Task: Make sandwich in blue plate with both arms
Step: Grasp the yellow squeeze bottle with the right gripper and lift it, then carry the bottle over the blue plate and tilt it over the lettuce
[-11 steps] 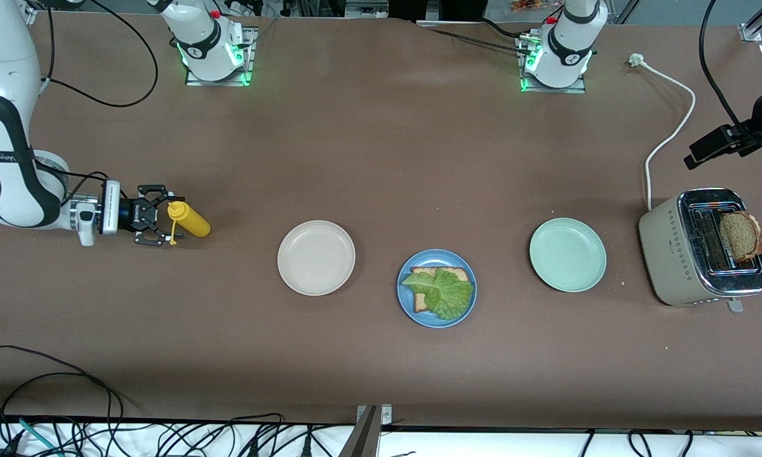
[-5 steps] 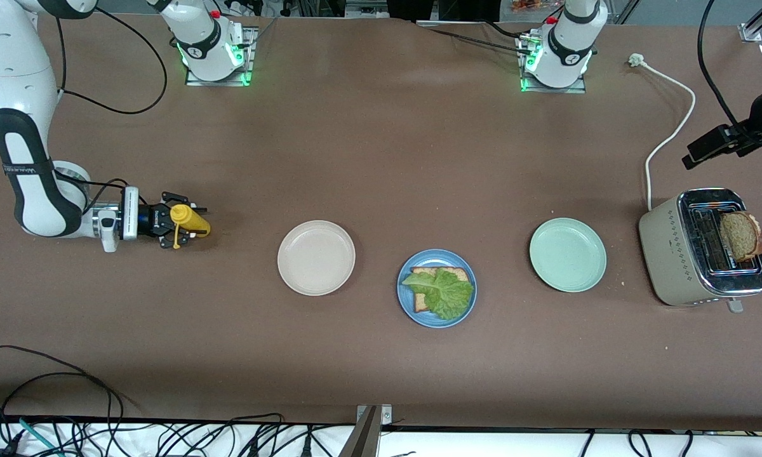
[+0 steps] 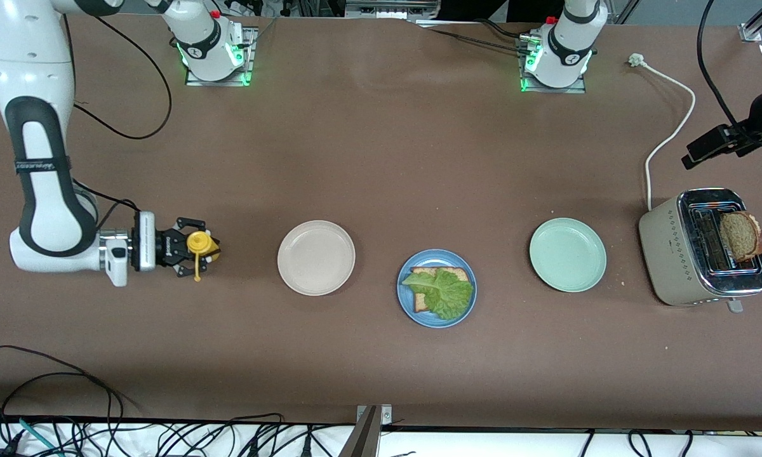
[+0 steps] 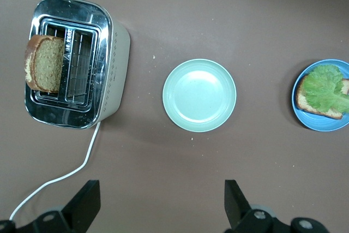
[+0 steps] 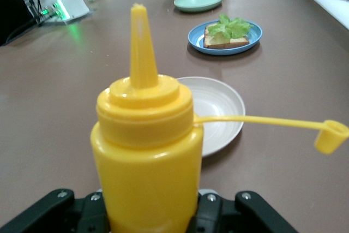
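Right gripper point(image 3: 193, 249): clamped on yellow bottle point(image 3: 200, 243), beside beige plate point(image 3: 316, 258). Left gripper point(image 4: 163, 205): fingers apart, above toaster point(image 4: 76, 61) and green plate point(image 4: 199, 95). Blue plate point(image 3: 437, 288): bread point(image 3: 424, 274), lettuce point(image 3: 442, 291).

Lay mid-table, nearer the front-camera edge than the robot bases: a round, plain medium-blue plate with a raised rim point(image 3: 437, 319), flat on the brown tabletop, between a beige plate and a pale green one, touching neither. Carried one square brown wholemeal bread slice with a darker crust point(image 3: 421, 303), flat, its corners close to the rim. Was topped by a crinkly green lettuce leaf point(image 3: 445, 292), spread over most of the slice and reaching the rim nearest the front camera. Stood upright in a toaster slot at the left arm's end of the table: a second brown bread slice point(image 3: 741, 235), tilted slightly, well apart from the plate.
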Robot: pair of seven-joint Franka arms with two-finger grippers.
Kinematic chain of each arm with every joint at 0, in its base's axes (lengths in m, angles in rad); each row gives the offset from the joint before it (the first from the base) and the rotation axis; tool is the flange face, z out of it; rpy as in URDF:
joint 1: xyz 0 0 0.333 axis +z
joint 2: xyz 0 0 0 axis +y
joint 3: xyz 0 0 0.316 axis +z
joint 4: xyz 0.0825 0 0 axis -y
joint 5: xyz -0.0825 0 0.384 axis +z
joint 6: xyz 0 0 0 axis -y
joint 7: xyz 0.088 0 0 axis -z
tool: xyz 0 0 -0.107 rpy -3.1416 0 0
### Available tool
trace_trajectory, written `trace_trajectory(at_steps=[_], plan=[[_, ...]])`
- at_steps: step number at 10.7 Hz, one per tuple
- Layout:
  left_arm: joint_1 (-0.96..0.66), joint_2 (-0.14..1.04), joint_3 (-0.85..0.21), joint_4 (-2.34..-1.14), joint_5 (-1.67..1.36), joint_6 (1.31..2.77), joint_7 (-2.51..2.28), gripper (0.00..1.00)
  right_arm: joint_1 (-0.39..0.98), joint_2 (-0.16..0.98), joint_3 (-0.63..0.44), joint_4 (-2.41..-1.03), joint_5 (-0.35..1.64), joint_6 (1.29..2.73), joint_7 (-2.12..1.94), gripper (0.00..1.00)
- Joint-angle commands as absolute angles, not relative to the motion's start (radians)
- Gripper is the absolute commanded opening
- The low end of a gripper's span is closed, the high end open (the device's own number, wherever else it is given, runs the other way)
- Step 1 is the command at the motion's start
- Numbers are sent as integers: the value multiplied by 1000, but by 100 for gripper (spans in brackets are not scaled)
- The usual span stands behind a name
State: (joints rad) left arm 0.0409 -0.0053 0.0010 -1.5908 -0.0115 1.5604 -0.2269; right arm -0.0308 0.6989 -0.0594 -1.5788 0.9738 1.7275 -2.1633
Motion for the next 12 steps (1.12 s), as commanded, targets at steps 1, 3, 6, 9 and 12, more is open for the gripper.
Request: trace_trajectory(at_steps=[1, 3, 6, 9, 12], plan=[[41, 3, -2, -1563, 8, 1540, -210, 100, 159, 683, -69, -1381, 806, 1805, -1760, 0], [41, 3, -2, -1563, 8, 1540, -210, 100, 311, 683, -68, -1303, 648, 1932, -1398, 0], [44, 3, 0, -1563, 8, 1540, -209, 100, 535, 712, -69, -1301, 331, 2153, -885, 0], [44, 3, 2, -1565, 8, 1540, -207, 100, 697, 787, -71, -1298, 18, 2252, -411, 0], [44, 3, 3, -1565, 8, 1540, -207, 100, 776, 876, -72, -1258, -294, 2264, -87, 0]])
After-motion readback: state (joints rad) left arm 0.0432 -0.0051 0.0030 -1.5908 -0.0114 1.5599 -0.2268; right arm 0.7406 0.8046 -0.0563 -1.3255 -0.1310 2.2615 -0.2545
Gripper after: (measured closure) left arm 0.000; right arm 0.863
